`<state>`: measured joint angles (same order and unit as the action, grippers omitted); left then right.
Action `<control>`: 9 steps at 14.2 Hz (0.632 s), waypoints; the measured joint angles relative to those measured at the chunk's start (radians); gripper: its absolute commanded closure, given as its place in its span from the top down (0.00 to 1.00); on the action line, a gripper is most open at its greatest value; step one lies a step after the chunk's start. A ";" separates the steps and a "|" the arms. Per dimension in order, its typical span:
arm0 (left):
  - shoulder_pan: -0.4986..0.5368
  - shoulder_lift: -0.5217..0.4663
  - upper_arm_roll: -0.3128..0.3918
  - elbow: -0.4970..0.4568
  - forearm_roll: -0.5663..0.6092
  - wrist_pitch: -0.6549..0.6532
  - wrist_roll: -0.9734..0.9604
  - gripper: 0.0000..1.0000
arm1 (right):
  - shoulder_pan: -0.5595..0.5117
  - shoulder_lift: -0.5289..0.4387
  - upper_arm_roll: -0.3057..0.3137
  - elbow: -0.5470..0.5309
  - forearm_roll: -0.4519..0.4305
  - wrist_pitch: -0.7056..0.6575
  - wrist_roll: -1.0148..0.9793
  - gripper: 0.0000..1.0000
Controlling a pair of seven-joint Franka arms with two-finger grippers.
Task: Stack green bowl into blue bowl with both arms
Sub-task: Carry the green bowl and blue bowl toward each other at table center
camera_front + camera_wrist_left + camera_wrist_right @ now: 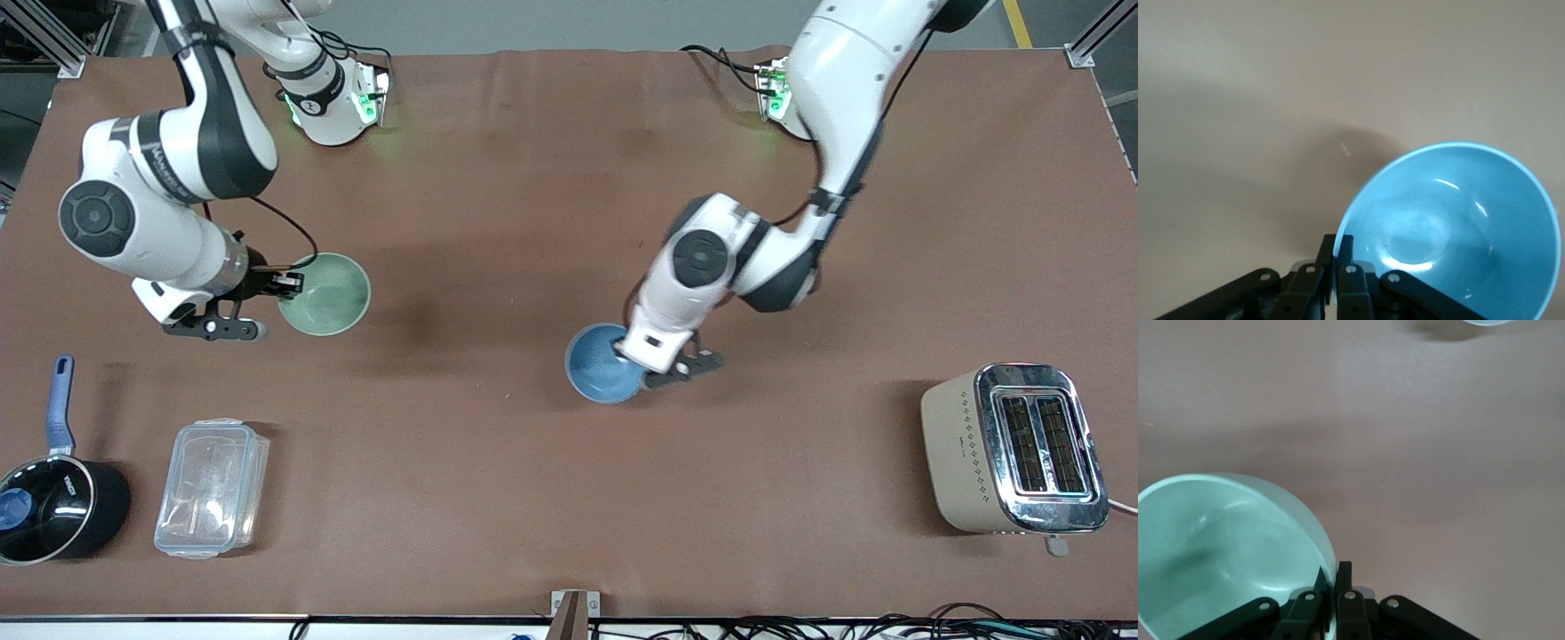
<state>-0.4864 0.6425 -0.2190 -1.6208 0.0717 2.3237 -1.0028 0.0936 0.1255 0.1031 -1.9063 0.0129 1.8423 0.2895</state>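
Aloft, right claw [286, 283] pinching green bowl [325, 294] rim, left claw [642, 348] pinching blue bowl [605, 364] rim

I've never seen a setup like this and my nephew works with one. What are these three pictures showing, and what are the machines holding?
These are two white robot arms bolted to a brown table, each ending in a two-finger gripper. The big picture looks down from a high camera facing them. The two smaller pictures come from cameras on the arms' wrists, looking past the fingers.

The right gripper pinches the rim of the green bowl, which also shows at the lower left of its wrist picture. The left gripper pinches the rim of the blue bowl, seen close in its own wrist picture.

Also on the table, nearer the high camera: a black saucepan with a blue handle, a clear plastic container, and a toaster.
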 measured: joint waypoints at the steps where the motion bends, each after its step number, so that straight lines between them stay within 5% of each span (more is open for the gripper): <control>1: -0.039 0.025 0.001 0.009 0.000 0.019 -0.033 0.01 | 0.015 0.022 0.010 0.031 0.002 -0.009 0.045 0.00; 3: -0.102 0.073 0.001 0.023 0.000 0.072 -0.081 0.03 | 0.058 0.089 0.015 0.078 0.015 -0.003 0.135 0.00; 4: -0.127 0.093 0.001 0.028 0.000 0.099 -0.103 0.13 | 0.077 0.128 0.015 0.105 0.027 0.003 0.174 0.00; 6: -0.158 0.118 0.002 0.036 0.000 0.136 -0.140 0.97 | 0.109 0.208 0.016 0.178 0.051 0.009 0.241 0.00; 9: -0.153 0.113 0.011 0.067 0.000 0.139 -0.143 1.00 | 0.146 0.278 0.016 0.247 0.066 0.010 0.297 0.00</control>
<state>-0.6397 0.7555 -0.2082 -1.5542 0.0717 2.4623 -1.1455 0.2398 0.4033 0.1193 -1.6591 0.0785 1.8528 0.5865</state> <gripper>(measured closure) 0.634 0.947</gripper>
